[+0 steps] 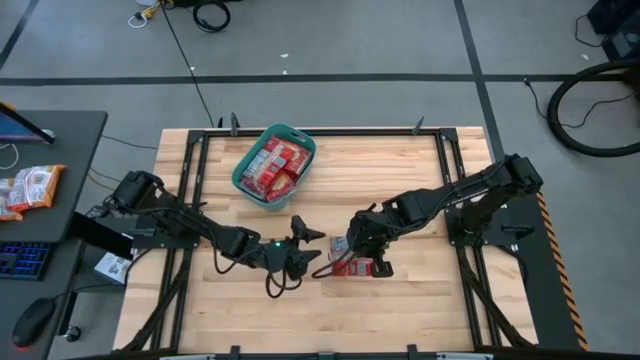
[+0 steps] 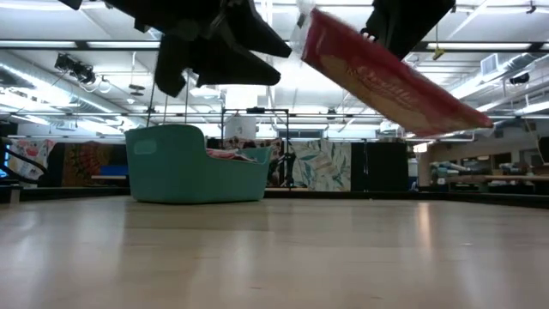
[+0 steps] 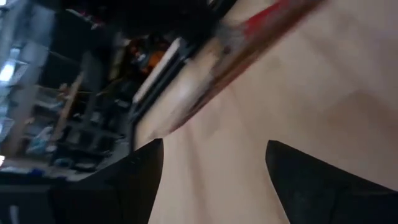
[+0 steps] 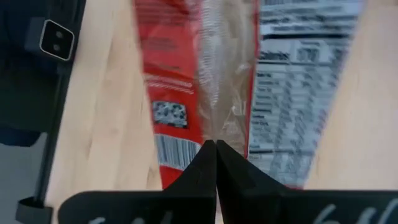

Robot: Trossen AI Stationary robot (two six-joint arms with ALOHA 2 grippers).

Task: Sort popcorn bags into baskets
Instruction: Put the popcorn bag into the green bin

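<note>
popcorn bag point(image 4: 205, 81) pinched in right gripper point(image 4: 216, 149) above table; left gripper point(image 1: 300, 245) jaws apart nearby

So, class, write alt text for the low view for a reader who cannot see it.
A red popcorn bag hangs tilted above the wooden table, pinched at its upper end by the right gripper. The left gripper hovers open beside it, and a teal basket holding more packets stands farther back.

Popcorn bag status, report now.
Right end effector shut on popcorn bag, lifted off table. Left end effector open, close beside it. Basket already holds bags; path clear.
</note>
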